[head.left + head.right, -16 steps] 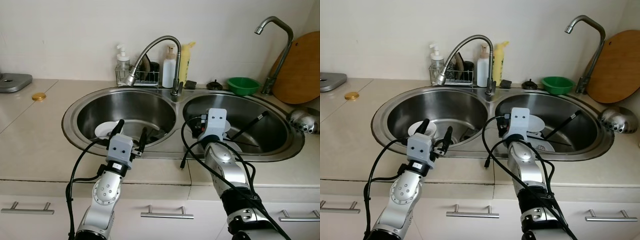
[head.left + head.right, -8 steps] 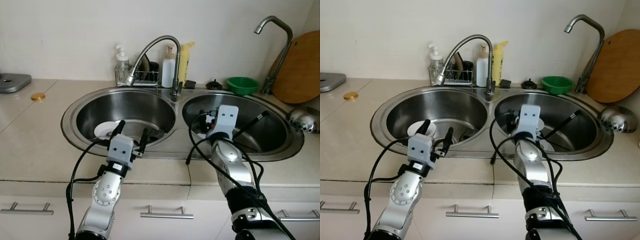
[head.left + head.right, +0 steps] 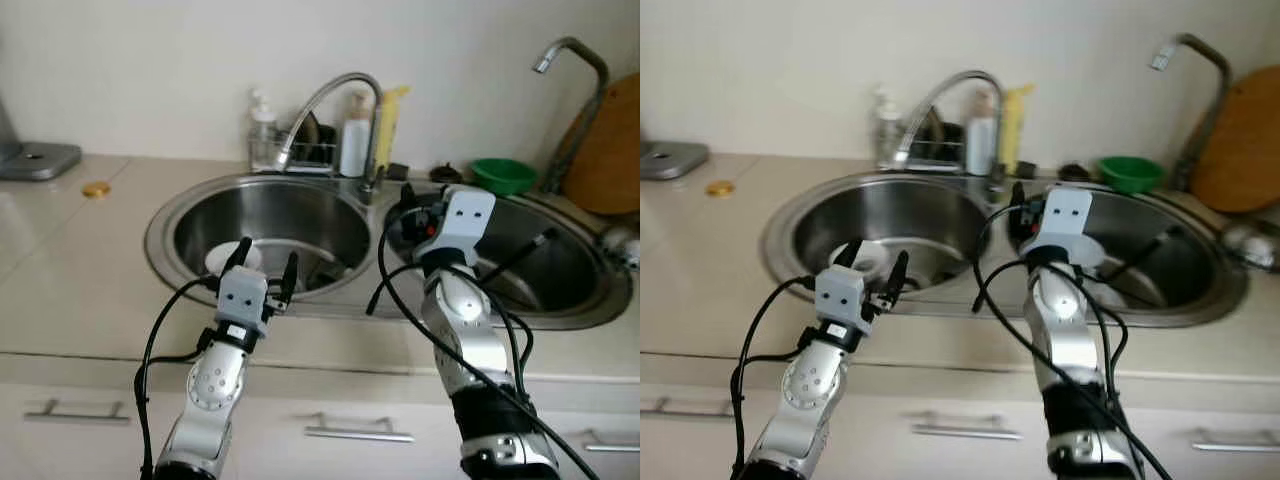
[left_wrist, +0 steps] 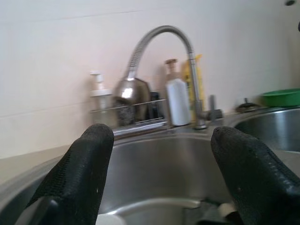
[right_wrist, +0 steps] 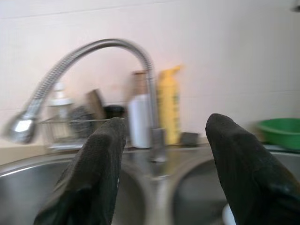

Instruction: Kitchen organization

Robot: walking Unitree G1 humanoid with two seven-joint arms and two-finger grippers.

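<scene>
I see my left gripper (image 3: 262,268) spread open at the front rim of the round steel left basin (image 3: 190,225), above a white plate (image 3: 222,260). My right gripper (image 5: 161,178), fingers also apart, faces the ribbed gooseneck faucet (image 3: 330,100) at the divider.

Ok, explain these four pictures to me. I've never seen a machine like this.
It is a humanoid robot with two silver arms, each ending in a gripper of two long black fingers. Two pictures come from its head cameras, looking down on a steel double sink. The other two come from wrist cameras looking along the fingers. The left gripper hovers open above the left basin near a white plate; the right gripper points, open, at the bendy steel tap. Neither holds anything. A green bowl sits behind.
</scene>
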